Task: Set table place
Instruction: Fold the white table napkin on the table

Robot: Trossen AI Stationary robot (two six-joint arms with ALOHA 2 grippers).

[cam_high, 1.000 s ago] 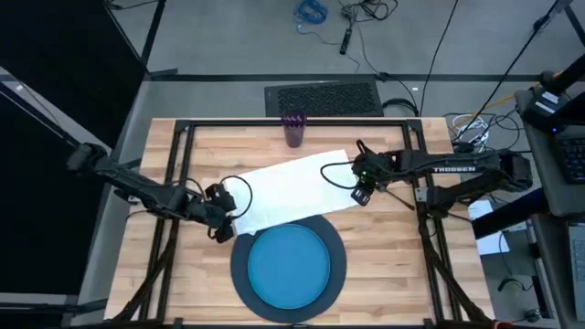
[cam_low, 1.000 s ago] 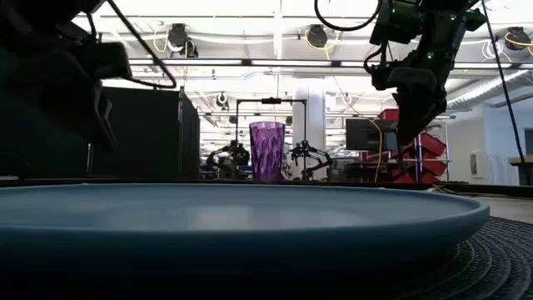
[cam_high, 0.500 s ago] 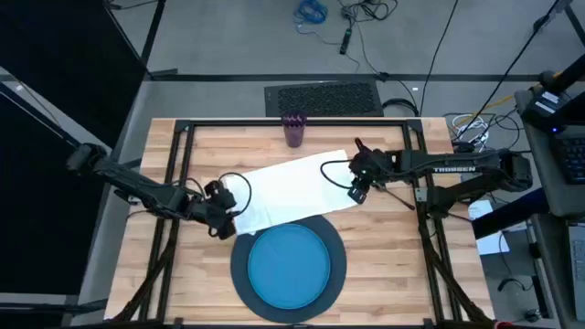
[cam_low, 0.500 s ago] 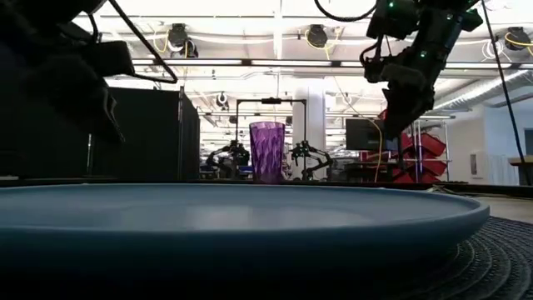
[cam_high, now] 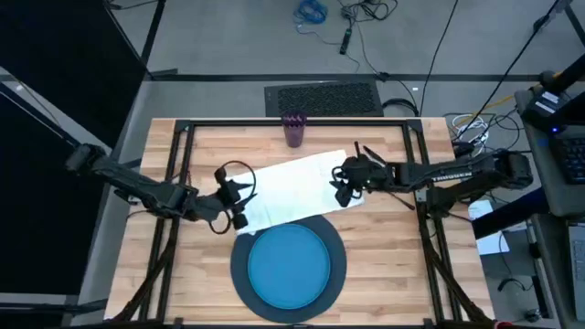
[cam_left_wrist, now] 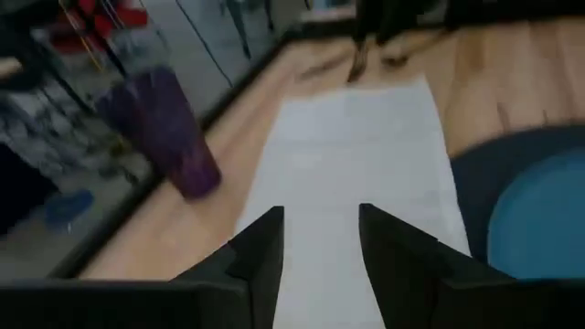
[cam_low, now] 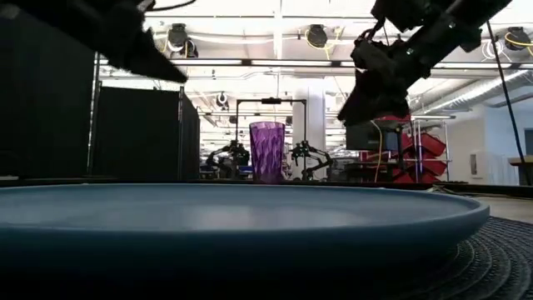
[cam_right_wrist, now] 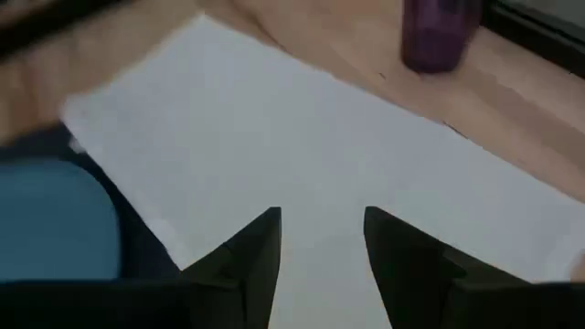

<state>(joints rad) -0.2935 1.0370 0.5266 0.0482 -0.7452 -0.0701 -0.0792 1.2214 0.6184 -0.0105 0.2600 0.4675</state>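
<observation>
1. Left gripper (cam_high: pixel 239 203): jaws spread, poised over one end of the white rectangular cloth napkin (cam_high: pixel 294 188), likely ready to pinch it.
2. Right gripper (cam_high: pixel 342 185): jaws spread, over the opposite end.
3. Napkin: flat, slanted on the light wooden plank surface (cam_high: pixel 384 247), between the small purple ribbed cup (cam_high: pixel 293 129) and the blue round plate (cam_high: pixel 291 266) on the dark grey round charger (cam_high: pixel 242 270), overlapping the charger's rim.

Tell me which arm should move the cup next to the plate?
Right, probably. The right gripper hovers open over the napkin's end nearer the cup. The left gripper, also open, sits farther away at the other end, beside the plate.
</observation>
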